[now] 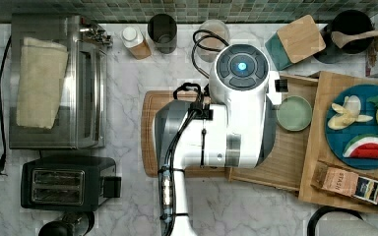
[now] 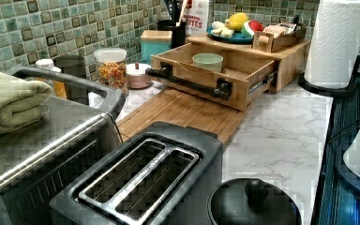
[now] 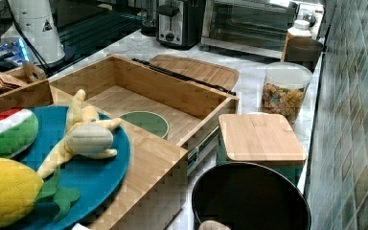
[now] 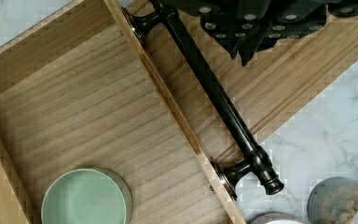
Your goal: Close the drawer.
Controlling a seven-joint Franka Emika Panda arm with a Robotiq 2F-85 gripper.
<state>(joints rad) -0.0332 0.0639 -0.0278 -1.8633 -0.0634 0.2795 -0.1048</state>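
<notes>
The drawer (image 2: 243,89) stands pulled out from under the wooden top, its floor (image 4: 88,121) bare apart from a pale green bowl (image 4: 85,198). The black bar handle (image 4: 214,93) runs along the drawer's front (image 3: 172,93). In the top view my white arm (image 1: 226,123) hangs over the drawer (image 1: 275,167) and hides its front. In the wrist view my gripper (image 4: 244,53) is shut on nothing, hovering over the cutting board (image 4: 284,79) just outside the handle, not touching it.
The cutting board (image 2: 183,112) lies flat in front of the drawer. A plate of plush fruit (image 1: 359,123) sits on the wooden top. A snack jar (image 3: 282,96), a teal box with wooden lid (image 3: 261,139), a toaster (image 2: 145,183) and a toaster oven (image 1: 54,83) stand around.
</notes>
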